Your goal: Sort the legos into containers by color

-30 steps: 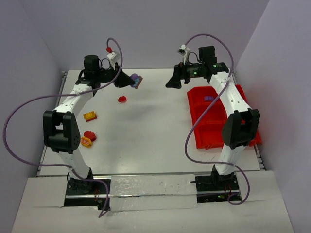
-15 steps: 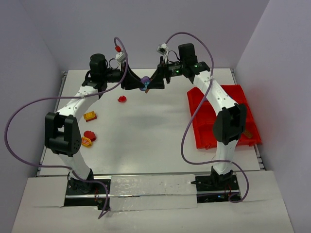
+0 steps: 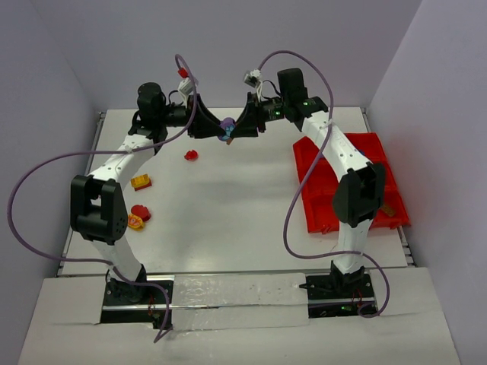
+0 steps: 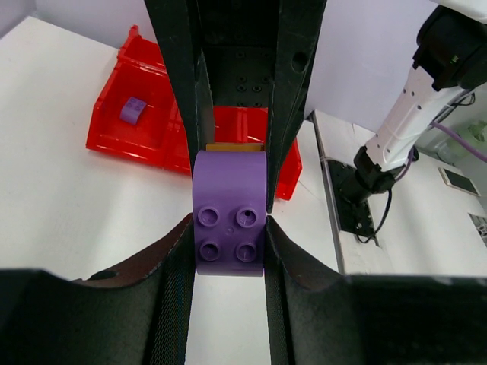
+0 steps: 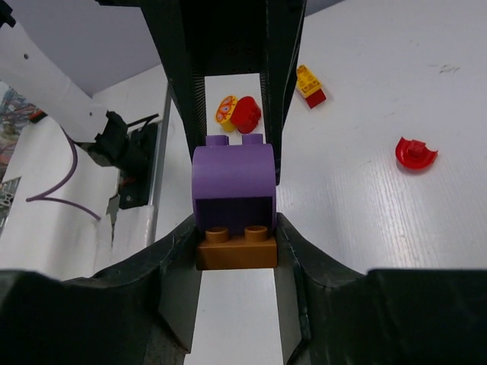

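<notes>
A purple arched lego with an orange-brown lego stuck under it hangs in the air over the far middle of the table. My left gripper is shut on the purple lego from the left. My right gripper faces it from the right, its fingers pressed on the sides of the orange-brown lego. The two grippers meet tip to tip. The red tray of containers lies at the right, and one small purple lego sits in a far compartment.
On the table's left half lie a red piece, a yellow and red brick, and a red piece beside a yellow round one. The right arm's links pass over the tray's left side.
My right arm swung left from above the tray to meet the left gripper, then shut on the orange-brown lego. The left gripper shifted slightly right with the purple lego.
</notes>
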You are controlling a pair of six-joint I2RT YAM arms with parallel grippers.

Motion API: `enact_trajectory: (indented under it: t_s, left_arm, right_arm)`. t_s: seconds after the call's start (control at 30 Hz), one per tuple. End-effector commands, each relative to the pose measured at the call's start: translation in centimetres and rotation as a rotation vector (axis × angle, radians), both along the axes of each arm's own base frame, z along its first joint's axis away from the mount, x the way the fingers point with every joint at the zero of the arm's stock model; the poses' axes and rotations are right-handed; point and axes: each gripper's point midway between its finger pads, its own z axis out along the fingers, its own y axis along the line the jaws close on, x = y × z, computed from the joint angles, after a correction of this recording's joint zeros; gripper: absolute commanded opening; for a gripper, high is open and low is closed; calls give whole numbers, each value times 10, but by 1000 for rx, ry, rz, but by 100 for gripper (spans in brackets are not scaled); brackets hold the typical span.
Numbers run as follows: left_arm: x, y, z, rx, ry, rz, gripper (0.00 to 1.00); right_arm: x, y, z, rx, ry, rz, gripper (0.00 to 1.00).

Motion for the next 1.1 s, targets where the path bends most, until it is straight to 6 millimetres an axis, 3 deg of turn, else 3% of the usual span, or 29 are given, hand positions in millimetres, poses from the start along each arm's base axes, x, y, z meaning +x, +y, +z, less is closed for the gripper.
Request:
enact_trajectory:
  t_s: [0.0, 0.03, 0.07, 0.1, 0.3, 0.47, 0.67, 0.8, 1.0, 1.03, 1.07]
  left_arm:
    - [-6, 1, 16, -38, -49, -39, 0]
    - [-5, 2, 16, -40, -45, -36, 0]
    - [-5, 3, 15, -41, -41, -31, 0]
    - [-4, 3, 14, -43, -41, -26, 0]
    - [8, 13, 14, -43, -46, 32, 0]
    - [29, 29, 10, -10, -70, 119, 0]
    - [39, 34, 1, 33, -121, 186, 0]
    - [38, 31, -5, 33, -109, 184, 0]
    - [35, 26, -12, 56, -120, 168, 0]
    - [35, 24, -16, 75, -126, 164, 7]
    - [33, 19, -12, 84, -148, 150, 21]
  right_arm:
    - [-2, 2, 8, -8, -62, 13, 29]
    - [-2, 1, 8, -12, -69, 10, 23]
    - [-2, 0, 6, -20, -69, 9, 7]
    - [-3, -1, 5, -28, -72, 4, 1]
    - [-8, -14, -7, -86, -78, -12, 0]
    - [-16, -51, -37, -195, -35, -36, 0]
    - [-25, -100, -63, -305, 14, -111, 0]
    - [-17, -122, -61, -318, 21, -181, 0]
    - [-13, -123, -56, -317, 15, -197, 0]
    - [-11, -122, -56, -315, 12, -199, 0]
    - [-10, -121, -54, -314, 8, -203, 0]
